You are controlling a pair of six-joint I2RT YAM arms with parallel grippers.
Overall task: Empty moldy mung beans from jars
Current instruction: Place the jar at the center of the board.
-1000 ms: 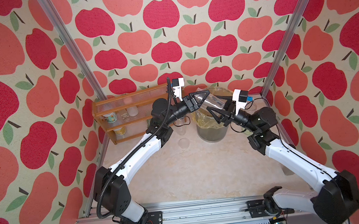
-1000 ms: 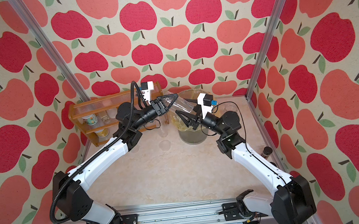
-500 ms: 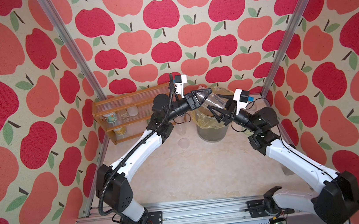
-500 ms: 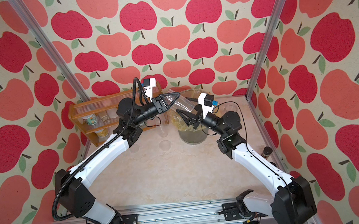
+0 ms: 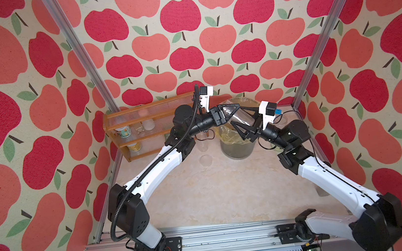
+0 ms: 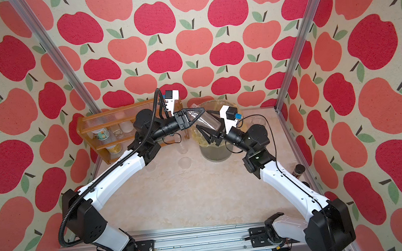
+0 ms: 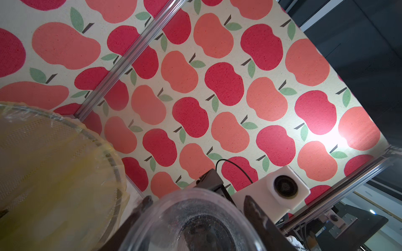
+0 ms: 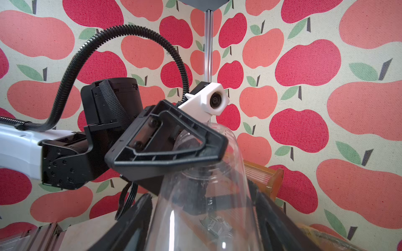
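Observation:
A clear jar [image 5: 242, 118] hangs tilted over the grey bin [image 5: 236, 150], with only a dusty film on its walls. My left gripper [image 5: 236, 109] is shut on one end of it; in the left wrist view the jar [image 7: 195, 221] fills the space between both dark fingers [image 7: 252, 208]. My right gripper [image 8: 200, 191] is open around the other end, with a thin gap between each finger and the glass [image 8: 206, 206]. One more clear jar stands on the table left of the bin, with a flat clear lid in front of it. The mung beans are out of view.
The bin is lined with a yellow bag [image 7: 54, 173]. A wooden rack [image 5: 141, 112] with printed cans [image 5: 123, 132] stands at the back left against the wall. Metal frame posts [image 5: 315, 48] rise at the back corners. A small dark-capped bottle [image 6: 299, 170] stands by the right wall.
My right gripper's jaws have spread off the jar while the left gripper has tightened on it. The jar has stayed over the bin.

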